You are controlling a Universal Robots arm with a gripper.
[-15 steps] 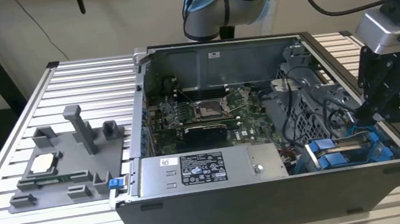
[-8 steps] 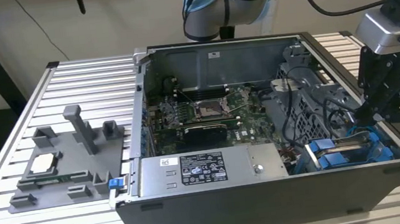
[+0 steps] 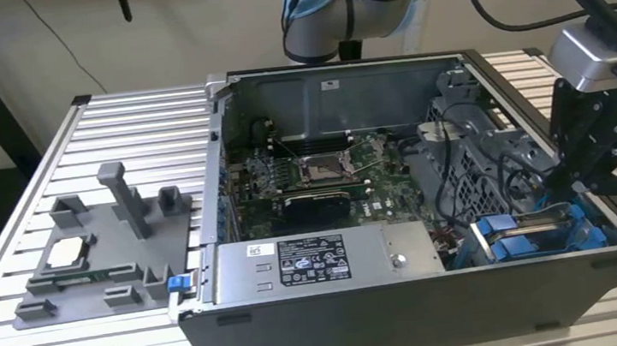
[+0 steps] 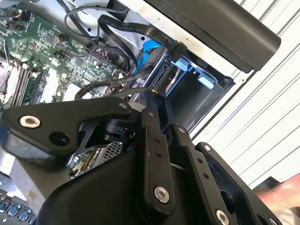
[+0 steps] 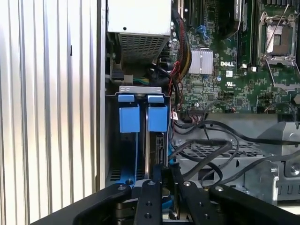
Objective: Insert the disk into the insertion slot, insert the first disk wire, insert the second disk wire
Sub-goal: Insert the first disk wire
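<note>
Right, your claw (image 3: pixel 588 185) hangs over the corner of the open computer case (image 3: pixel 416 317) at the exterior view's right, directly above the insertion slot (image 3: pixel 534 240). In the first wrist view the claw (image 5: pixel 165 172) is drawn together to a narrow gap, its tips down at the edge of the grey cage (image 5: pixel 139 89); you can't make out what, if anything, sits between them. The second wrist view shows the same claw (image 4: pixel 150 96) with its black links folded inward.

The disk (image 5: pixel 158 143) is down inside the slot, in the bay nearer the motherboard (image 5: pixel 220 70), with only a dark edge showing below the two blue tabs (image 5: pixel 129 117). Loose black cables (image 5: pixel 206 150) loop just beside the cage. A flat black cable (image 4: pixel 140 29) and a blue cable (image 4: pixel 151 47) run toward the bay in the second wrist view.

The silver power supply (image 3: pixel 318 262) lies just beside the slot along the case wall. Out on the slatted desk (image 3: pixel 108 125), well apart at the exterior view's left, stands a grey fixture (image 3: pixel 101 272).
</note>
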